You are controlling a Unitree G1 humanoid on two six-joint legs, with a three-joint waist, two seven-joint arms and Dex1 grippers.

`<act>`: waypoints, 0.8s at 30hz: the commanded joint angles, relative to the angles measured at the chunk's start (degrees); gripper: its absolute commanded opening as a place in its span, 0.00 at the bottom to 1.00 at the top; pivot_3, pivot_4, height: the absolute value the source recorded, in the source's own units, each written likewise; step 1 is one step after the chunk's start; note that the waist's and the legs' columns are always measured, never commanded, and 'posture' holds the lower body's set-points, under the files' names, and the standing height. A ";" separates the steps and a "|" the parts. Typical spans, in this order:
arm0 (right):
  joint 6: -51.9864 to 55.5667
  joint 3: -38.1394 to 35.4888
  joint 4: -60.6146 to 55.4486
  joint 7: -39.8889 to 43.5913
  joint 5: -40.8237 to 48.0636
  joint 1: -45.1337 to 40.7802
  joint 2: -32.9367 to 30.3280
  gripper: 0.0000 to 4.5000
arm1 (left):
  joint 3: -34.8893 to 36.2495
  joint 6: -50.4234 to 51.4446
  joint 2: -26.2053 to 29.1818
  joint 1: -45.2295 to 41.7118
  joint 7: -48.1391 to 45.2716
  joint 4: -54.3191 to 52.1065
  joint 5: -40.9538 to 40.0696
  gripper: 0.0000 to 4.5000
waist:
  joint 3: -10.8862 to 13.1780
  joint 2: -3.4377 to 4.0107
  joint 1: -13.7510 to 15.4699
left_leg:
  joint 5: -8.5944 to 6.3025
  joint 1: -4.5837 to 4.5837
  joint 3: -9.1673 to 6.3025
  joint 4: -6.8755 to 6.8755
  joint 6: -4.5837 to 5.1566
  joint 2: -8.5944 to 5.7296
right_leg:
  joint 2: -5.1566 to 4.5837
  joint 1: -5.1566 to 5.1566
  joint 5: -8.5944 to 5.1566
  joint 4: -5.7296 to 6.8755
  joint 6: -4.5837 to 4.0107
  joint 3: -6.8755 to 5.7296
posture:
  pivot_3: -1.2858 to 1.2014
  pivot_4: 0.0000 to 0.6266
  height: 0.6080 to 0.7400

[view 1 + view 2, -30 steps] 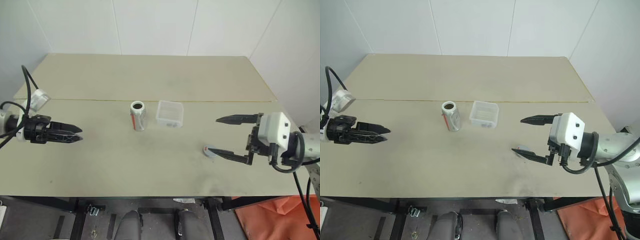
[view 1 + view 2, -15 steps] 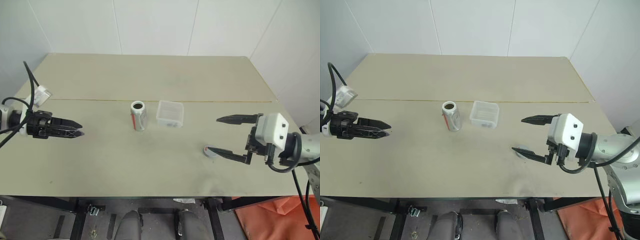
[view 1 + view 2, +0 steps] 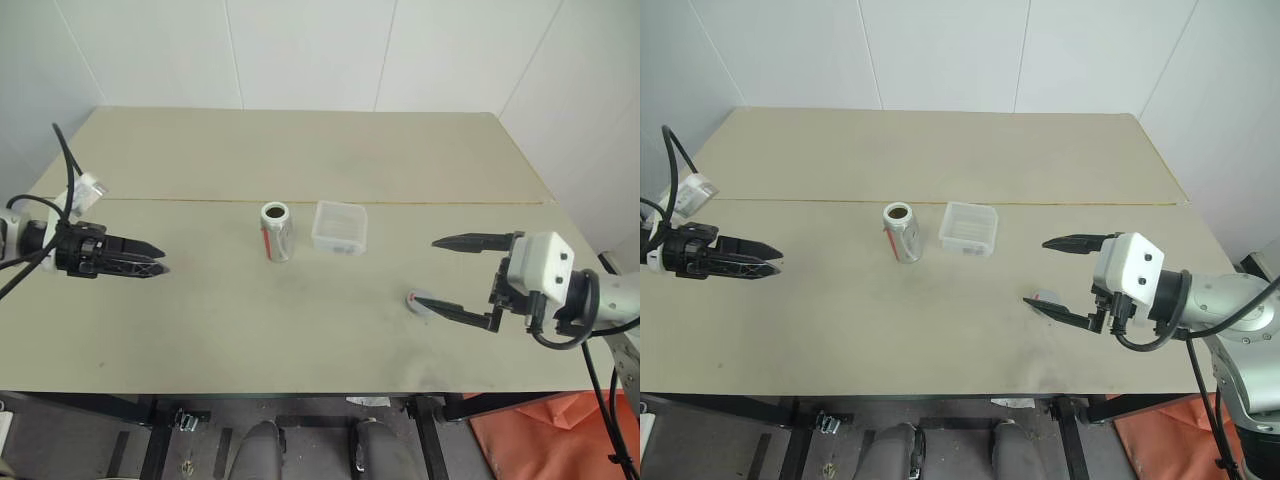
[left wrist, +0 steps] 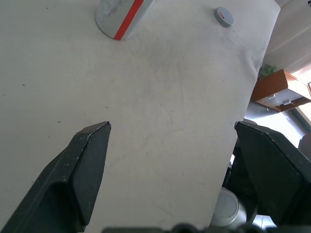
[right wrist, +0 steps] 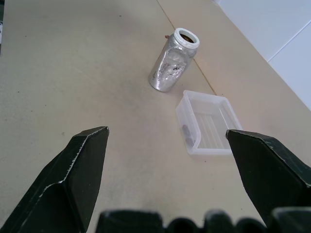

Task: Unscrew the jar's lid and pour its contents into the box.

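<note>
The jar (image 3: pixel 276 232) stands upright mid-table with its dark mouth uncovered, and the red stripe of its label (image 4: pixel 127 8) shows in the left wrist view. Just right of it sits the translucent box (image 3: pixel 340 228), with a few small dark pieces (image 5: pixel 186 131) inside. The grey lid (image 3: pixel 418 301) lies flat on the table toward the front right. My right gripper (image 3: pixel 425 271) is open, its lower fingertip well above the table, only overlapping the lid in my eye views. My left gripper (image 3: pixel 155 260) is open far to the jar's left, pointing toward it, nothing between its fingers.
The beige table (image 3: pixel 300 340) has a seam (image 3: pixel 180 200) running across behind the jar. White walls close the back and the right side. An orange object (image 3: pixel 540 440) sits on the floor below the table's front right corner.
</note>
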 commanded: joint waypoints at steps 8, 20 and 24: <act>-1.59 -1.31 -1.80 -1.19 -0.84 -0.28 0.45 1.00 | 0.37 -0.09 3.85 0.87 -0.47 -3.20 -2.31 0.99 | 0.00 0.00 -0.01 | 0.00 0.02 0.00 0.00 0.00 0.00 | 0.00 0.01 -0.01 0.01 -0.01 0.00 | 0.52 0.24 1.00; -2.67 -0.36 -0.71 -1.92 -1.79 -1.81 0.88 1.00 | 0.58 0.02 4.02 0.92 -0.47 -3.32 -2.42 0.99 | 0.00 0.00 0.00 | 0.00 0.01 0.00 0.01 0.00 0.00 | 0.00 0.01 0.00 0.01 0.00 0.00 | 0.52 0.24 1.00; -2.81 -0.35 -0.67 -2.19 -2.18 -1.82 1.07 1.00 | 0.56 -0.15 3.75 0.59 -0.47 -2.94 -2.24 0.99 | 0.00 0.00 0.00 | 0.00 0.01 0.00 0.01 0.00 0.00 | 0.01 0.00 0.00 0.02 0.00 0.00 | 0.52 0.24 1.00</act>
